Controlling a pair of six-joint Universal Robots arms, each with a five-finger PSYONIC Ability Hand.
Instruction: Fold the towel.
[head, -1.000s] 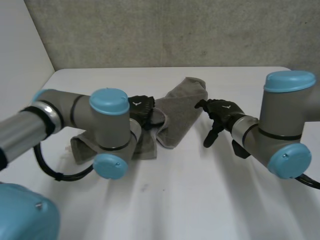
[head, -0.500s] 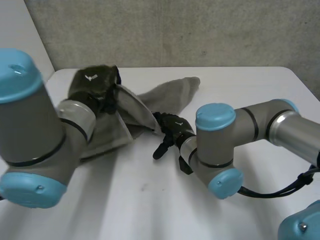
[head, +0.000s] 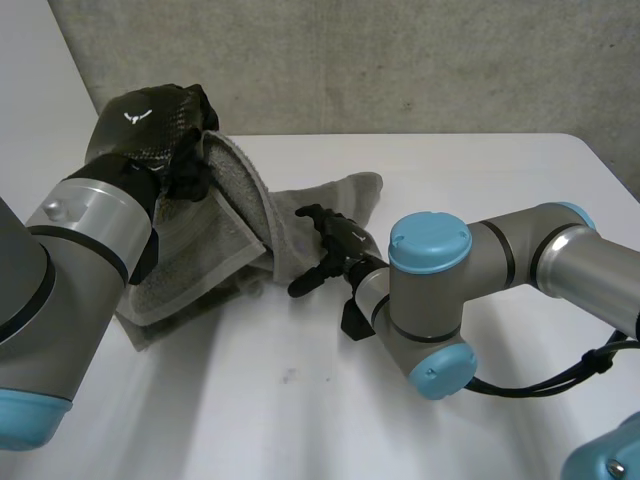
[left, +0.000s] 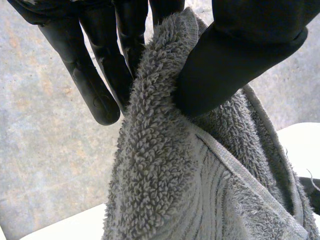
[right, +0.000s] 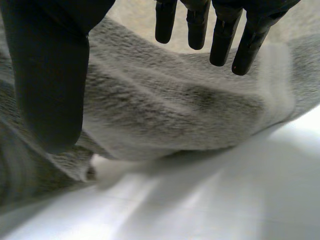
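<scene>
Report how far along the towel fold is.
Done: nothing folded flat yet. In hand: the left hand pinches one edge of the towel and holds it above the table; the open right hand is at the part lying on the table. Left: lay the raised part over and flatten it.

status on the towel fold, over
Left hand pinching grey terry towel, edge lifted. Right hand open, fingers straight, at towel's middle. Far end trailing on white table.
</scene>
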